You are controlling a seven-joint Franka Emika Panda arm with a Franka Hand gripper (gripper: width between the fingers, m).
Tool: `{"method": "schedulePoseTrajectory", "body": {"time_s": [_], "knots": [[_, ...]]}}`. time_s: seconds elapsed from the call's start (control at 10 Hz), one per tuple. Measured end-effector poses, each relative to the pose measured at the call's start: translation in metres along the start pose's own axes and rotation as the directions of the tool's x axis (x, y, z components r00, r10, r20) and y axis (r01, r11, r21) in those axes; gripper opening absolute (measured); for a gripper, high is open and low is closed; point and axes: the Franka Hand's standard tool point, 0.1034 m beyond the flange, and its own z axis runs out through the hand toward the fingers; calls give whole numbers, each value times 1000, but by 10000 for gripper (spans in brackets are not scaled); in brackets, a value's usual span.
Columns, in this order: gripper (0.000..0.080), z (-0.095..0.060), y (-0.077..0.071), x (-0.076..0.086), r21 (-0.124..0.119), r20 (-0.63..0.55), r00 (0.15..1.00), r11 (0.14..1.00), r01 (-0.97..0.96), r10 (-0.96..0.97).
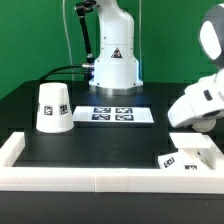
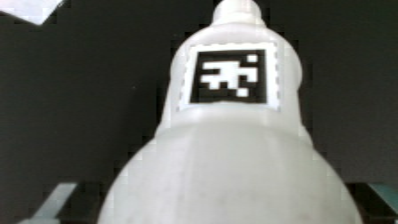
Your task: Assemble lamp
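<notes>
Assembly is sitting at an early stage: no two lamp parts are joined yet. The shade (image 1: 52, 107) is standing upright, wide end down, on the exterior view's left, well apart from the other parts. The base (image 1: 186, 156) is lying flat on the exterior view's right, near the front rail and partly hidden behind it. The bulb (image 2: 222, 150) is filling the wrist view, with its tag (image 2: 235, 78) facing the camera and its narrow tip pointing away; it is partly showing in the exterior view. The gripper (image 2: 217, 200) is straddling the bulb's wide body, a grey finger (image 2: 54, 200) showing at either flank. I am reading this as clamped on the bulb, though blur is hiding the contact itself. Remaining, by my judgement: seating the bulb on the base, then setting the shade over it. The table (image 1: 110, 140) is showing matte black, with the marker board (image 1: 118, 114) lying flat mid-table. A low white rail (image 1: 90, 178) is running along the front and the exterior view's left. Behind, a green backdrop (image 1: 30, 40) is hanging and dark cables (image 1: 60, 72) are trailing from the arm's pedestal (image 1: 113, 60).
</notes>
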Motion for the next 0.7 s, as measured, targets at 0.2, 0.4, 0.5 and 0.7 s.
{"method": "schedulePoseTrajectory", "body": {"time_s": [0.2,0.4,0.5,0.7], "knots": [[577,-7,6,-5,18,3,999,999,36,-36],[577,-40,16,-24,33,27,998,998,53,-54],[577,-53,21,-31,61,20,998,997,57,-58],[577,-74,39,-45,101,6,999,994,43,-44]]}}
